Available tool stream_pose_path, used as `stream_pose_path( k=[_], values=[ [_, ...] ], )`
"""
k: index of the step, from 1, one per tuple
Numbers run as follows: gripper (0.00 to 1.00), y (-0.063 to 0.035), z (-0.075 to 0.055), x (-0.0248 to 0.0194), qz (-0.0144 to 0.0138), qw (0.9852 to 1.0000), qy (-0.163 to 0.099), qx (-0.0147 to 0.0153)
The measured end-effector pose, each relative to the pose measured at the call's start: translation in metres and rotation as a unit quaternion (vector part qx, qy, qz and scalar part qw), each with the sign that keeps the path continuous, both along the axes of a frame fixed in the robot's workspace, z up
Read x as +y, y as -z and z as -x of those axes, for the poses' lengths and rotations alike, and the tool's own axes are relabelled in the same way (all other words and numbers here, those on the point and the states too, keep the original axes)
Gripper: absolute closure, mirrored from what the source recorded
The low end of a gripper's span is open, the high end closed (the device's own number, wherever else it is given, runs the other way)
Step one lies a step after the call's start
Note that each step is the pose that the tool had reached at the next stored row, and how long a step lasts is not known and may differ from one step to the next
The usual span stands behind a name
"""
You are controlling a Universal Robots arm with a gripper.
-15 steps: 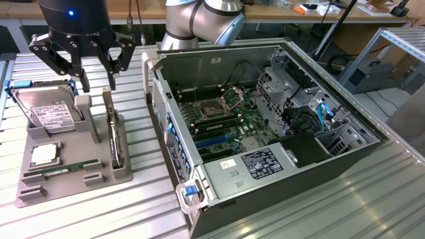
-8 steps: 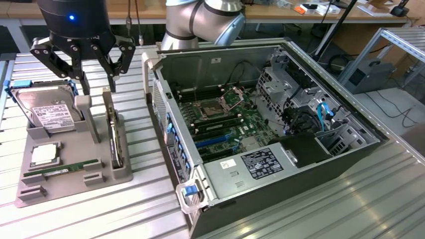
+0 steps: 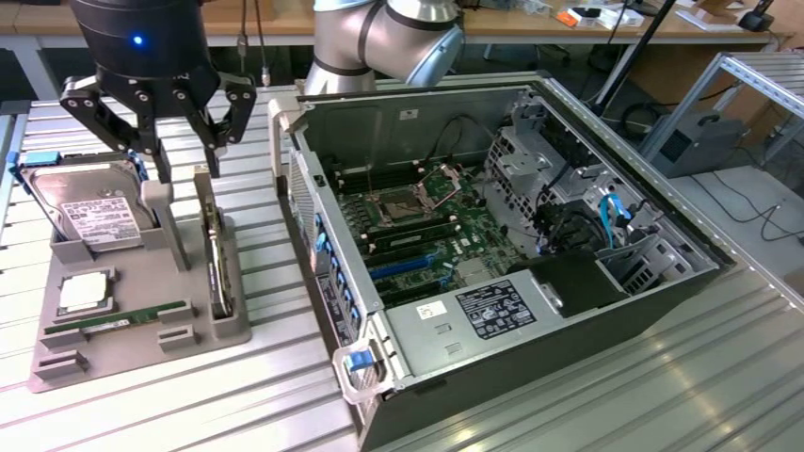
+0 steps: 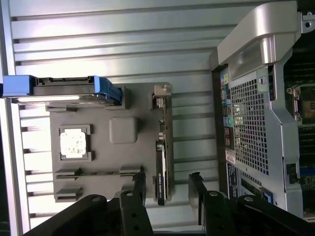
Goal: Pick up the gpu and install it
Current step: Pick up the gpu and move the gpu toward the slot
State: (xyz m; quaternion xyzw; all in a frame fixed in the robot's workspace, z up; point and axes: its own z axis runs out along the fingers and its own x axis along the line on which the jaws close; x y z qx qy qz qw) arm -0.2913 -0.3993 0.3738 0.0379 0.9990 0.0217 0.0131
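Observation:
The gpu [image 3: 221, 268] stands on its long edge in a slot along the side of the grey holder [image 3: 138, 353] that faces the computer case. In the wrist view the gpu [image 4: 161, 164] appears edge-on as a thin dark strip with a silvery bracket at one end. My gripper [image 3: 186, 174] hangs open just above the card's far end, with nothing in it. In the wrist view the gripper [image 4: 167, 189] has one black finger on each side of the card's line, with gaps on both sides.
The holder [image 4: 123, 130] also carries a hard drive with blue rails [image 3: 90, 212], a square processor [image 3: 83, 292] and a green memory stick [image 3: 120, 320]. The open computer case [image 3: 528, 235] lies at the exterior view's right, motherboard [image 3: 415, 221] exposed. All rest on a ribbed metal table [image 3: 628, 395].

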Motion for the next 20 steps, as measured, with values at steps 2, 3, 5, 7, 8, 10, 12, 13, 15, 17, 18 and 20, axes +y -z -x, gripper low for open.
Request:
stream_pose_path(
  k=[2,3,5,7,8,10,12,13,15,17,18,20],
  values=[
    [0.52,0.0012,0.0000,0.0000,0.0000,1.0000,0.000,0.0000],
    [0.52,0.0014,0.0000,0.0000,0.0000,1.0000,0.000,0.0000],
    [0.52,0.0018,0.0000,0.0000,0.0000,1.0000,0.000,0.0000],
    [0.52,0.0023,0.0000,0.0000,0.0000,1.0000,0.000,0.0000],
    [0.52,0.0025,0.0000,0.0000,0.0000,1.0000,0.000,0.0000],
    [0.52,0.0032,0.0000,0.0000,0.0000,1.0000,0.000,0.0000],
    [0.52,0.0038,0.0000,0.0000,0.0000,1.0000,0.000,0.0000],
    [0.52,0.0040,0.0000,0.0000,0.0000,1.0000,0.000,0.0000],
    [0.52,0.0048,0.0000,0.0000,0.0000,1.0000,0.000,0.0000],
    [0.52,0.0055,0.0000,0.0000,0.0000,1.0000,0.000,0.0000],
    [0.52,0.0059,0.0000,0.0000,0.0000,1.0000,0.000,0.0000],
    [0.52,0.0067,0.0000,0.0000,0.0000,1.0000,0.000,0.0000]
  ],
)
